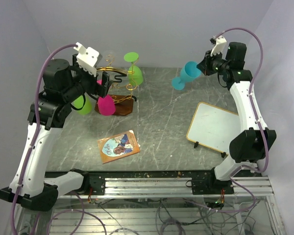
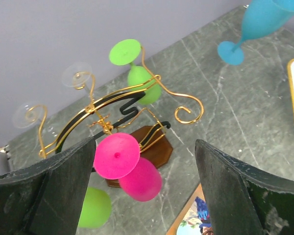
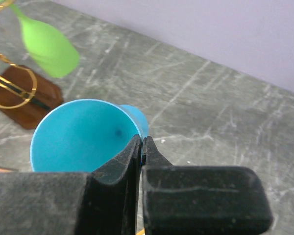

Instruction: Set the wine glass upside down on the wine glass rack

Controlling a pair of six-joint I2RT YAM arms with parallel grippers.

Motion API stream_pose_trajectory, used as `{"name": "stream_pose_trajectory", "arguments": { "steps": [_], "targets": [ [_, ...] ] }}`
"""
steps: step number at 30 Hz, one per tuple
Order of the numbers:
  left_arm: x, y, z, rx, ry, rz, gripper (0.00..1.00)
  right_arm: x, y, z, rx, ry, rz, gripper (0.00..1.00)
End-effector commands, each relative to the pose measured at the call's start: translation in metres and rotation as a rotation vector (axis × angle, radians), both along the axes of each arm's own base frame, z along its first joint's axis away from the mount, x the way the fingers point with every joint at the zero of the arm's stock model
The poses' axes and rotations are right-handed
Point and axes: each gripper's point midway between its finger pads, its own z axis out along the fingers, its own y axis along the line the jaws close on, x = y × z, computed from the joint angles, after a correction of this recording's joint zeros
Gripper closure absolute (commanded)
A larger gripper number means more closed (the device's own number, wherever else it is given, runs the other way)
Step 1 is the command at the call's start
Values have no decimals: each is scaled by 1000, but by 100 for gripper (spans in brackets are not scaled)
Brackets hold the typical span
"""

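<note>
A blue wine glass [image 1: 186, 75] hangs tilted at the back right, its foot lower and pointing left. My right gripper [image 1: 204, 68] is shut on its rim, one finger inside the bowl [image 3: 78, 132] and one outside. The wine glass rack [image 1: 118, 78], gold wire on a brown wooden base [image 2: 157, 147], stands at the back left. A pink glass [image 2: 117, 155] and two green glasses [image 1: 133, 68] [image 1: 83, 104] hang on it upside down. Just above the pink glass, my left gripper [image 2: 146, 147] stands open and holds nothing.
A picture book [image 1: 118, 146] lies on the grey table in front of the rack. A white board with a gold edge [image 1: 213, 126] rests on the right side. Grey walls close off the back and both sides.
</note>
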Motion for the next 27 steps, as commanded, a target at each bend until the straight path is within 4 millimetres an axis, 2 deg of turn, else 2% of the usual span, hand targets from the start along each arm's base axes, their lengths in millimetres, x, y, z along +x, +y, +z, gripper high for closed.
{"name": "stream_pose_trajectory", "arguments": {
  "steps": [1, 7, 13, 21, 27],
  "targets": [
    [-5, -22, 2, -69, 68, -109, 8, -34, 36, 48, 116, -91, 154, 100],
    [-3, -42, -2, -113, 119, -158, 7, -81, 63, 101, 174, -244, 277, 100],
    [-1, -73, 0, -171, 142, -241, 7, -123, 94, 139, 205, -324, 418, 100],
    [-4, -110, 13, -437, 272, -325, 12, -153, 110, 169, 263, -344, 521, 100],
    [-2, -131, 0, -552, 419, -365, 18, -170, 114, 177, 290, -354, 569, 100]
  ]
}}
